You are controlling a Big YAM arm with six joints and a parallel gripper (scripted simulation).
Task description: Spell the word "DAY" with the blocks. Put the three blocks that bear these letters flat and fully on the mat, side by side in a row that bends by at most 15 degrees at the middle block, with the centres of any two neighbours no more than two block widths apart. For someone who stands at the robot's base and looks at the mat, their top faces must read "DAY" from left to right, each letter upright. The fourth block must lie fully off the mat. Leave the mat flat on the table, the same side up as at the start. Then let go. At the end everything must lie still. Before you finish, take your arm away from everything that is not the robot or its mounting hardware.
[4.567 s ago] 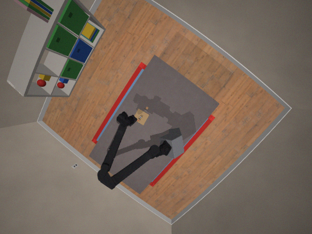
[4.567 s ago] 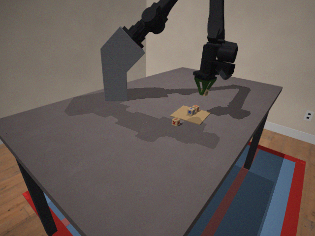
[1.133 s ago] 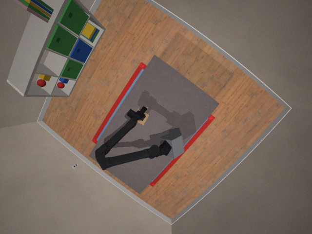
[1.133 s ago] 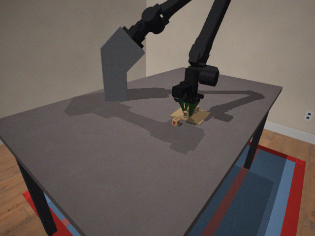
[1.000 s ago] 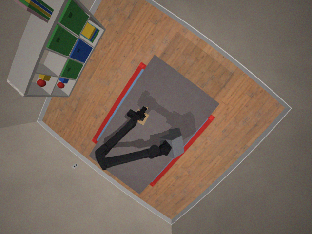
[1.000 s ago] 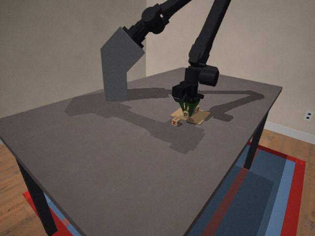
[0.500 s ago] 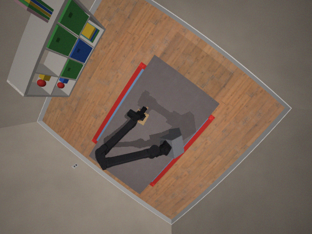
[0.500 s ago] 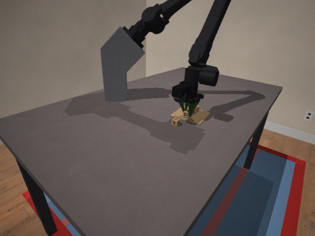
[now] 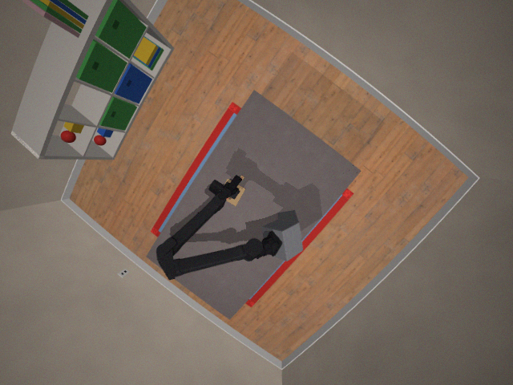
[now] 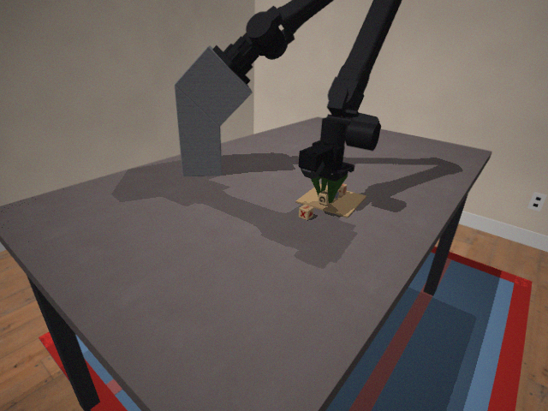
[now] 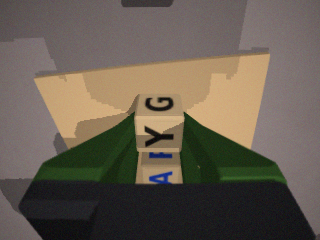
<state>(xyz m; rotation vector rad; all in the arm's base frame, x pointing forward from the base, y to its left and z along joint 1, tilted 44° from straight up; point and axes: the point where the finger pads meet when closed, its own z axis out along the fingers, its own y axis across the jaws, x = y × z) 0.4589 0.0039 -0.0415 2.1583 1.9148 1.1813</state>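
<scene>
My gripper (image 11: 159, 119) (image 10: 325, 194) (image 9: 236, 185) is over the tan mat (image 11: 225, 90) (image 10: 351, 202) (image 9: 234, 201), its green fingers shut on a wooden block (image 11: 158, 131) (image 10: 322, 198). That block shows a black Y towards the wrist camera and a black G on its far side. Another block (image 11: 159, 172) with a blue A and F shows just behind it between the finger bases. I cannot tell whether the two touch. A block (image 10: 342, 189) stands on the mat behind the gripper, its letter hidden. A block with a red X (image 10: 305, 212) lies on the table just off the mat's edge.
The grey table (image 10: 176, 287) (image 9: 289, 144) carries the arm's grey base box (image 10: 199, 123) (image 9: 289, 242) at the far side. The mat lies near the table's right edge in the exterior view. A shelf unit (image 9: 86, 79) stands on the floor away from the table.
</scene>
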